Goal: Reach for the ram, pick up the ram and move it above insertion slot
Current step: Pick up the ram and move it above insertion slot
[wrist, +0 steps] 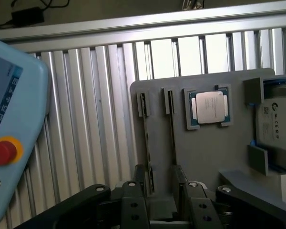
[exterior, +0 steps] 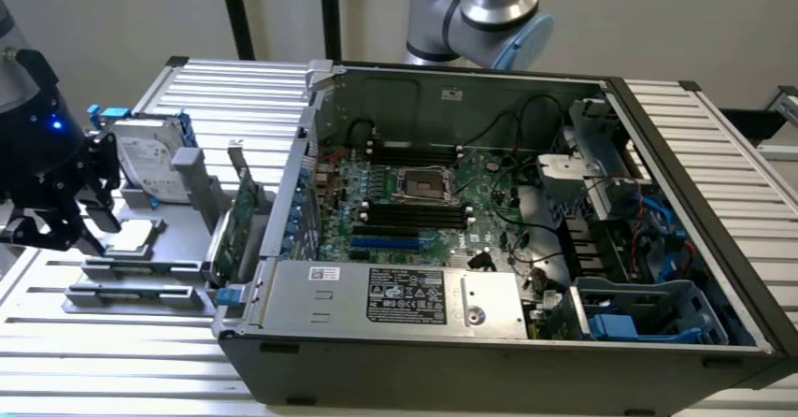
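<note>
The black two-fingered gripper point(exterior: 59, 233) hangs low over the flat grey plastic holder tray point(exterior: 175, 221), at the tray's end toward the exterior view's left, and points down at it. Its dark fingers point(wrist: 133, 205) stand spread apart, close above the tray's surface. A small blue light point(exterior: 55, 123) glows on the black wrist housing point(exterior: 37, 108) above the tray. A silver arm joint with light-blue caps point(exterior: 492, 10) rises well beyond the tray.

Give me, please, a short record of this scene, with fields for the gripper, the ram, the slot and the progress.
gripper: open, holding nothing, above the grey tray
ram: standing on edge in the tray, not lifted
insertion slot: black, inside the open case, no stick in it
beside the ram: processor, hard drive
progress: ram not yet gripped
</note>
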Tool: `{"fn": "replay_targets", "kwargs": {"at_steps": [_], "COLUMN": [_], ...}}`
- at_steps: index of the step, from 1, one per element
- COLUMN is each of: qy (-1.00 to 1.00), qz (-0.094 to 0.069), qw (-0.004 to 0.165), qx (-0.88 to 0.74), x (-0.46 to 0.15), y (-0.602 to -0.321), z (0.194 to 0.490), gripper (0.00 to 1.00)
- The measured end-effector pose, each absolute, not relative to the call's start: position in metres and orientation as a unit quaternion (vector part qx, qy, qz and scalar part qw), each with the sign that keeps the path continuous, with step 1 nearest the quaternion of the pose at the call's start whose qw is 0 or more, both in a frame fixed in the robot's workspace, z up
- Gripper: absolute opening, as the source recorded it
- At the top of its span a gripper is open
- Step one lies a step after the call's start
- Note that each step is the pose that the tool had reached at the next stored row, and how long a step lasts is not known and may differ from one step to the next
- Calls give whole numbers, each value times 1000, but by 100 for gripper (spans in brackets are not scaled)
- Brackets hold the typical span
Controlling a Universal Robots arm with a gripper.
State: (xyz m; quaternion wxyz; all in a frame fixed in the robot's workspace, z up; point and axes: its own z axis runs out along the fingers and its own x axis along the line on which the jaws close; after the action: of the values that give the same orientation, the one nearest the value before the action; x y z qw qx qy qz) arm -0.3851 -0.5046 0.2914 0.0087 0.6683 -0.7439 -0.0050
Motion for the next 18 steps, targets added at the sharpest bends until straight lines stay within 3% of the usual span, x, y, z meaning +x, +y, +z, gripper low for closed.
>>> {"fn": "replay_targets", "kwargs": {"at_steps": [18], "qy": [-735], "qz": [-5], "qw": [9], "qx": [678], "x": [-387], "y": [-509], "z": [259], "gripper": [36]}}
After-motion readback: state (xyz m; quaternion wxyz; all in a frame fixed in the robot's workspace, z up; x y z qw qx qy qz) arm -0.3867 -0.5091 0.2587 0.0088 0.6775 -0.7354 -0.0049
